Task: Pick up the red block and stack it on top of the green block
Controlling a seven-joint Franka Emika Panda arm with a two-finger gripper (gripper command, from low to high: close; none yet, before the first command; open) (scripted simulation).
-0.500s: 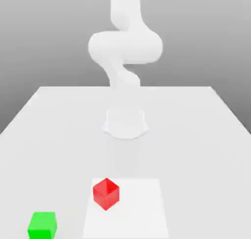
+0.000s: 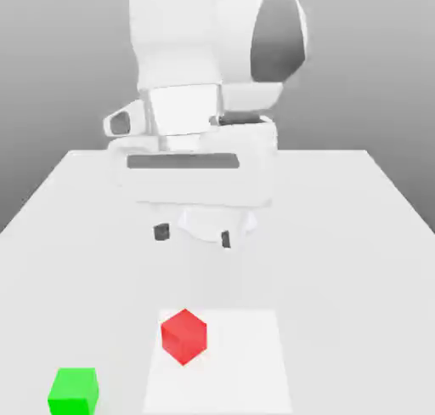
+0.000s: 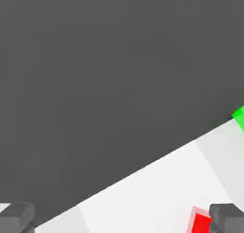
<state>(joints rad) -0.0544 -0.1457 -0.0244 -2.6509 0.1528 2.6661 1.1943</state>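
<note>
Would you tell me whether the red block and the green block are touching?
Apart: the exterior view shows bare tabletop between the red block and the green block.

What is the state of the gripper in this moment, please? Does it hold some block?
Gripper: open, jaws apart above the table, holding nothing; the red block lies on the white square.

Red block (image 2: 184, 337), green block (image 2: 74, 392); apart.
</note>
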